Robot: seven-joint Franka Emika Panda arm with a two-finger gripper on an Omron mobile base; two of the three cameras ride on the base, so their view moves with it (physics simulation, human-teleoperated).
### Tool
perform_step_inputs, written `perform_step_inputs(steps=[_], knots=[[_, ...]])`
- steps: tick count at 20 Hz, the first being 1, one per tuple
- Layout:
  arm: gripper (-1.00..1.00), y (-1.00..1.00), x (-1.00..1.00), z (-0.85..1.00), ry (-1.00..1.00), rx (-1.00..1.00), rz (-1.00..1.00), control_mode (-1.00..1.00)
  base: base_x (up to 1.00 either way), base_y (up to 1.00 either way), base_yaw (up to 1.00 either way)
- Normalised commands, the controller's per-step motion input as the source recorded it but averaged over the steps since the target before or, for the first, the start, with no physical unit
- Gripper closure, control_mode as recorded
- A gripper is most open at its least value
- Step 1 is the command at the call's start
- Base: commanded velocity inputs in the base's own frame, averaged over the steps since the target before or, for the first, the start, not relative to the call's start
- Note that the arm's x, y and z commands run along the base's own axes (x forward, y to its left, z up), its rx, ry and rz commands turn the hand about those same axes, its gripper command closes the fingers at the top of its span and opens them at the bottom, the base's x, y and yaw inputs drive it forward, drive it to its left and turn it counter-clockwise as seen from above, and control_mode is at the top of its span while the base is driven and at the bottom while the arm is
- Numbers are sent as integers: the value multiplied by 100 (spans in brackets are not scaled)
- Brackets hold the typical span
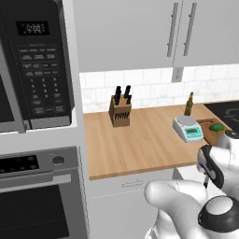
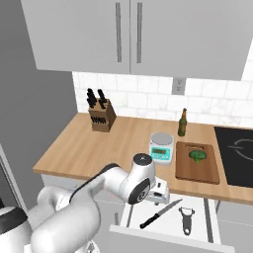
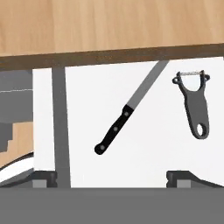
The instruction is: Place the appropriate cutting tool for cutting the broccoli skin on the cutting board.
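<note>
One broccoli [image 2: 198,155], one cutting board [image 2: 197,169], one knife [image 3: 127,114], one peeler [image 3: 195,105], one scale [image 2: 161,147], one bottle [image 2: 182,123], one knife block [image 2: 101,117]

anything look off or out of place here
Nothing is spilled or damaged. The drawer under the worktop stands open, with a knife lying slantwise and a peeler beside it, apart. The broccoli sits on the cutting board, next to the scale.

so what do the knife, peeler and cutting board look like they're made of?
Knife: flat grey blade, looks like metal; black handle with pale dots like rivets, maybe plastic.
Peeler: uniform dark grey body, plastic or metal, cannot tell; a thin pale strip across its head reads as the blade.
Cutting board: reddish-brown matte wood, darker than the worktop, with faint grain.
All rendered, so finishes are only suggestive.
</note>
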Motion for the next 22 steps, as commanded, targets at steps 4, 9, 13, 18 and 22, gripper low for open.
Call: perform_step_inputs(steps=[4,9,13,18,22], knots=[[-100,0,-1,-74,22,-10,0,-100,0,0,0],[-100,-26,-20,-49,17,-1,0,-100,0,0,0],[-100,-21,-34,-46,6,2,2,-100,0,0,0],[-100,-23,-16,-38,1,12,8,-100,0,0,0],[-100,-8,-22,-22,4,10,9,-100,0,0,0]])
